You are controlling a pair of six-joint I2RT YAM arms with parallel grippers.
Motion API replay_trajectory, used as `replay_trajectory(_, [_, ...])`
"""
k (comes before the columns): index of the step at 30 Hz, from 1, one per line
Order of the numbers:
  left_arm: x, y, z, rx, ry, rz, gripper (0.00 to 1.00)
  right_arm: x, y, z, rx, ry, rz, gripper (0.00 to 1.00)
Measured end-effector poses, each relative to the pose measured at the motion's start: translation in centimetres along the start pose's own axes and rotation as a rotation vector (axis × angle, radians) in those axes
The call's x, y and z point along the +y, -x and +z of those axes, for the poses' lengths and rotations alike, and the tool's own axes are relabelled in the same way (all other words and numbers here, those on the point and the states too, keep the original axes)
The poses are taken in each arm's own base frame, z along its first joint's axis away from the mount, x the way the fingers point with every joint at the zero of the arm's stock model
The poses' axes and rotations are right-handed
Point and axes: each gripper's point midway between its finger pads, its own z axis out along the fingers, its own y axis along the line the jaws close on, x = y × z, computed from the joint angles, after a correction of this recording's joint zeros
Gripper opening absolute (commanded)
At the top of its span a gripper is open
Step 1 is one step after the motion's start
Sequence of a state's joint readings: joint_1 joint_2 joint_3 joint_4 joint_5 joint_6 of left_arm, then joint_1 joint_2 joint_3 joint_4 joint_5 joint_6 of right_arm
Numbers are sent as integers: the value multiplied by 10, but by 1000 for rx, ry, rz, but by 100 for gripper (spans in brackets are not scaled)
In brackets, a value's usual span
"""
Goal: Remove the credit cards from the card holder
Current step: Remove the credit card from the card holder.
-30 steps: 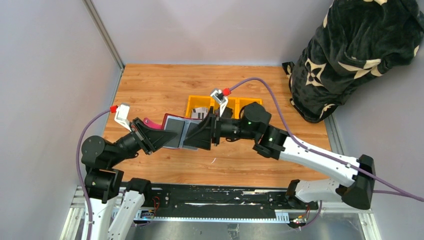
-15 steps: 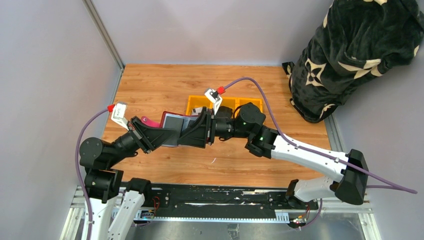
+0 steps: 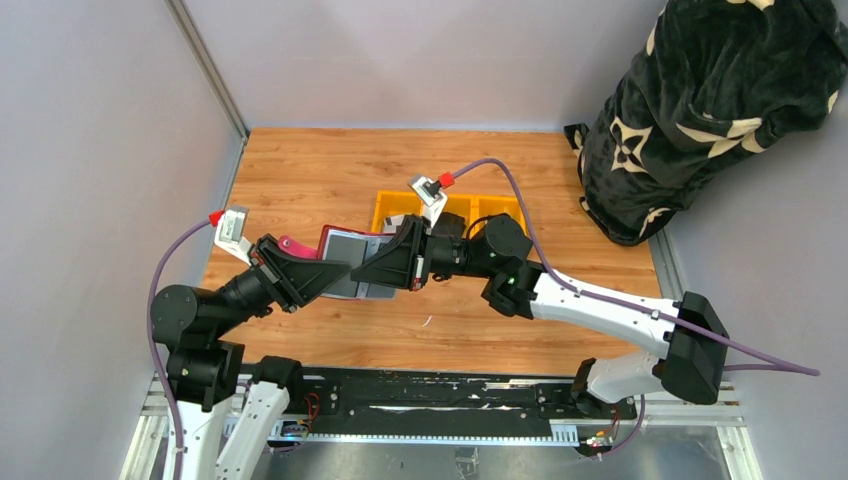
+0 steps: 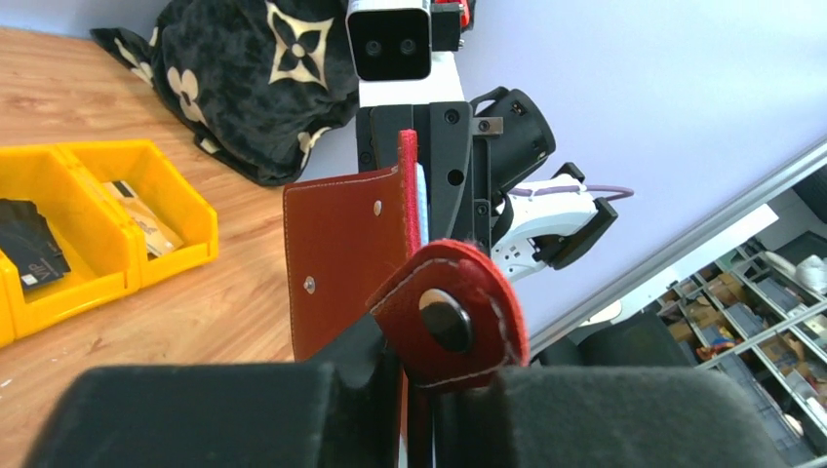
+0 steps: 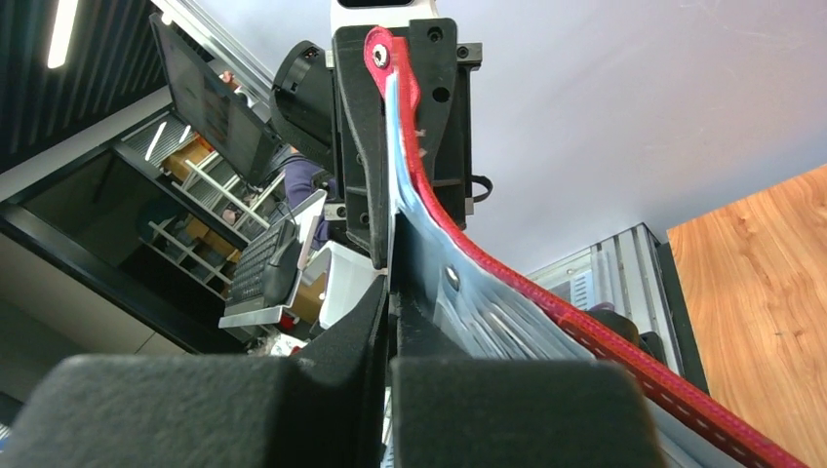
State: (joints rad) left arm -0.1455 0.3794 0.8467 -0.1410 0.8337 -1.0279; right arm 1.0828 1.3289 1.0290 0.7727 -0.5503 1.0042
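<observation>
The dark red card holder [image 3: 345, 250] hangs open above the table, its pale blue-grey sleeves [image 5: 488, 317] facing up. My left gripper [image 3: 333, 277] is shut on its left end, just below the snap tab [image 4: 451, 317]. From the right, my right gripper [image 3: 373, 272] reaches over the sleeves with its jaws shut. In the right wrist view a thin pale edge sits between the pads [image 5: 390, 336]; whether it is a credit card or a sleeve I cannot tell. A black card [image 4: 29, 249] and a tan card [image 4: 141, 214] lie in the yellow bin.
The yellow three-part bin [image 3: 385, 208] stands behind the right wrist, mostly hidden by it. A black patterned blanket bundle [image 3: 700, 110] fills the back right corner. Grey walls close the table on the left and behind.
My right gripper has moved slightly left over the holder's sleeves and has gone from open to shut. The left arm has shifted slightly with the holder.
</observation>
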Motion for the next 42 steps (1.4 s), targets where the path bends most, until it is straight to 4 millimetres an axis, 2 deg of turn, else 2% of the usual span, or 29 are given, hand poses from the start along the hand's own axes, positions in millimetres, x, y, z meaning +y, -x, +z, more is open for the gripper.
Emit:
replay_trajectory(5, [-4,0,0,5,-15,-7,31,3,0,-2,-15,24,6,0])
replay_trajectory(8, [-6,0,0,9,-21,-16,34,3,-3,-5,-19,29,10,0])
replay_trajectory(10, [-9,1,-1,8,-26,-16,30,2,-5,-7,-21,32,14,0])
replay_trajectory(14, [-13,3,-1,6,-33,-18,10,7,-5,-12,-29,46,15,0])
replay_trajectory(17, [-15,4,-1,5,-37,-19,3,12,-4,-15,-37,59,7,7])
replay_trajectory(19, [-16,4,-1,6,-38,-17,1,12,-4,-15,-38,61,9,16])
replay_trajectory(22, [-17,5,-1,4,-38,-15,0,14,-4,-17,-43,69,8,25])
replay_trajectory(26, [-18,5,-2,3,-34,-16,0,20,-3,-21,-55,87,0,29])
replay_trajectory(35, [-22,7,-2,0,-37,-10,0,26,0,-22,-63,103,3,1])
replay_trajectory(42, [-26,8,-3,-3,-42,-3,0,26,1,-22,-69,107,5,0])
